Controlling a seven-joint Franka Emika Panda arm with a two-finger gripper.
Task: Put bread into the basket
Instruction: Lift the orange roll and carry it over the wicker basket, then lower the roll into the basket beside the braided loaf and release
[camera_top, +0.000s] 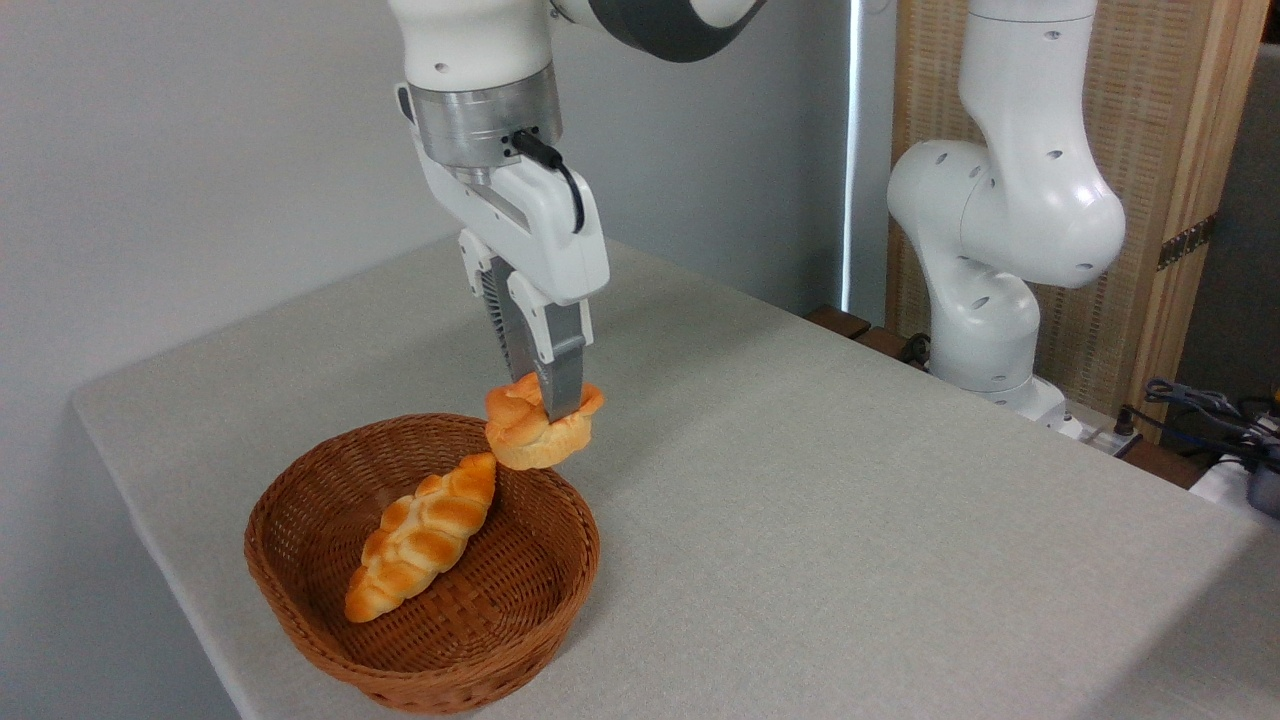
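Bun (535, 432) hangs in the air, pinched at its knotted top by the end effector (553, 405), just over the far right rim of the basket (300, 590). A braided loaf (420, 535) lies inside the basket on the grey worktop (850, 540). Arm reaches in from upper right.

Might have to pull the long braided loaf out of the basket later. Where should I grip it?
Grip the braided loaf across its narrow middle, coming straight down from above. It lies flat and diagonal in the basket, whose raised rim blocks side approaches.
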